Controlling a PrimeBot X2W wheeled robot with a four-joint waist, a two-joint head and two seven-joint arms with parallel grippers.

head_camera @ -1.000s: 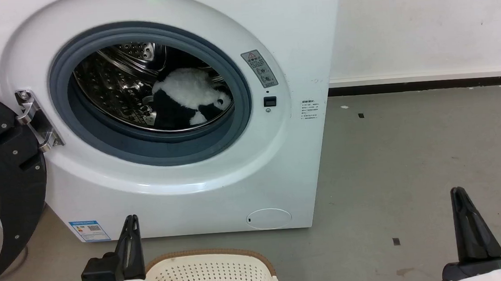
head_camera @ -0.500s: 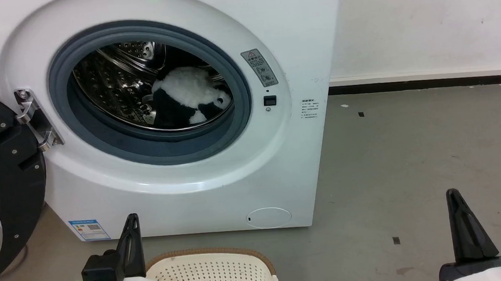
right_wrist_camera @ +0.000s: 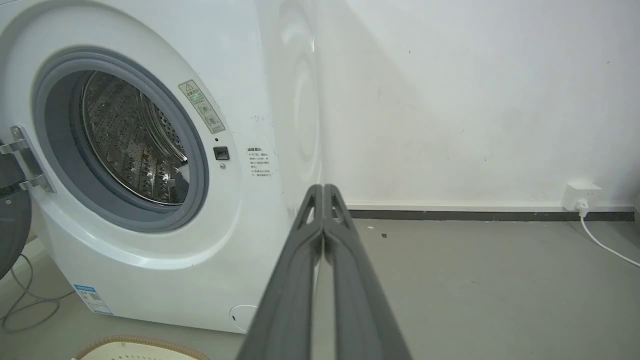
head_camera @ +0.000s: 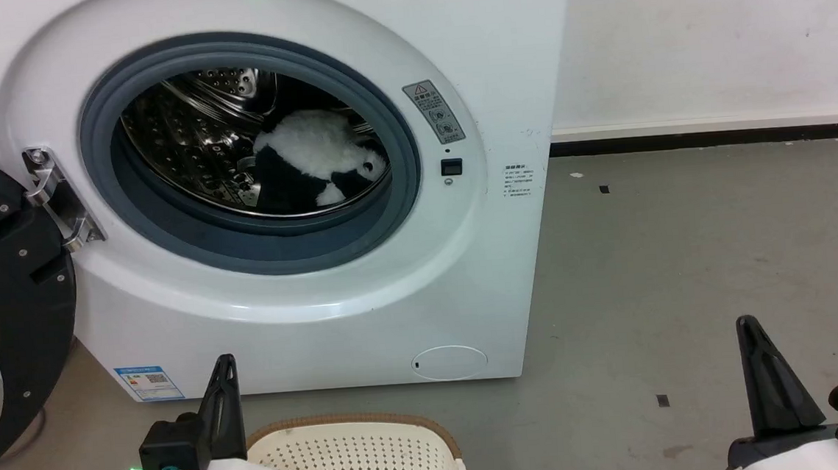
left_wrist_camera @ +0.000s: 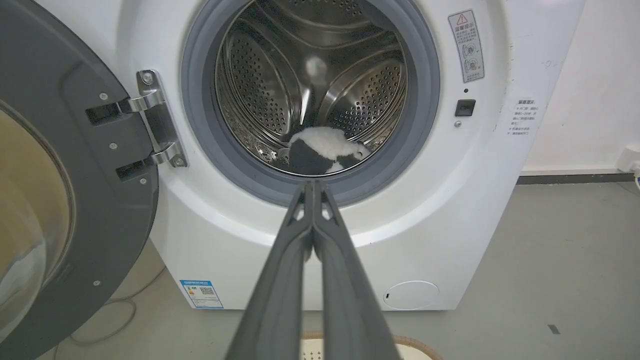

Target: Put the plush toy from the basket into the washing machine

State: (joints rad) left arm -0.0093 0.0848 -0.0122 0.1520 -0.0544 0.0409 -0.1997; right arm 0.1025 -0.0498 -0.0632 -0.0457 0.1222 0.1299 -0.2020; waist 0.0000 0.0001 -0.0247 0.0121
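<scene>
Inside the washing machine's (head_camera: 496,75) perforated steel drum (head_camera: 184,148) lay the fluffy plush toy (head_camera: 317,153); round black door (head_camera: 3,293) swung aside, cream basket (head_camera: 353,453) in front, left gripper (head_camera: 225,365) and right gripper (head_camera: 746,324) both pinched together.

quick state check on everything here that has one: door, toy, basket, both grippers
door, swung open to the left
plush toy, lying inside the drum, held by nothing
basket, on the floor before the washing machine, visible part holds nothing
left gripper, shut, holding nothing
right gripper, shut, holding nothing
</scene>
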